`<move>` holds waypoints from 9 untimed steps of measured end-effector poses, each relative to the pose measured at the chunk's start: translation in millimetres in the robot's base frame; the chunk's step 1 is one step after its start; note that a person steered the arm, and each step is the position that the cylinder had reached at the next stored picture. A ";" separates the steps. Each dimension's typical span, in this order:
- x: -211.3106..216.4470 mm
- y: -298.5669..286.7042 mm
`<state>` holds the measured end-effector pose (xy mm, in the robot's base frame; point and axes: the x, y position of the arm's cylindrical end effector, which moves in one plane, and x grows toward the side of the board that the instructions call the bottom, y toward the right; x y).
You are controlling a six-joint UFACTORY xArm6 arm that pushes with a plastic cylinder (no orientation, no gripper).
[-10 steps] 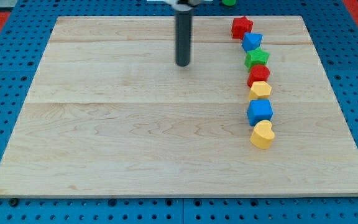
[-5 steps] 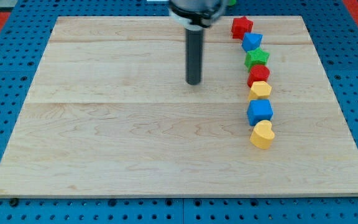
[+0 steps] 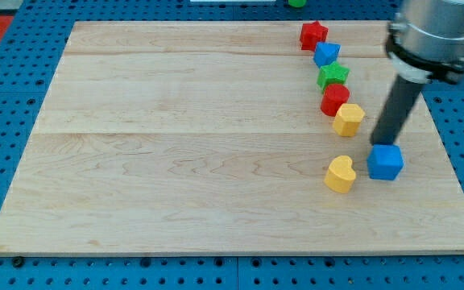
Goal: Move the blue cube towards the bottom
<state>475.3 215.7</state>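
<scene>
Resting against the far edge of the small blue plastic cube (image 3: pixel 385 162), my tip (image 3: pixel 383 145) has no fingers to open or close; it is a bare dark rod. The cube lies just nearside of the tip, so a push toward the near edge looks well lined up. It sits on the pale wooden worktop (image 3: pixel 176 161), right of the yellow heart-shaped block (image 3: pixel 340 174).

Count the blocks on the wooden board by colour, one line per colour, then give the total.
Red: 2, the red star and the red block
Blue: 2, the small blue block and the blue cube
Green: 1, the green star
Yellow: 2, the yellow block and the yellow heart
Total: 7
</scene>
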 end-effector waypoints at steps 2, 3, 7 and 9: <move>69.5 1.3; 81.0 16.1; 52.4 -38.6; 31.8 -120.7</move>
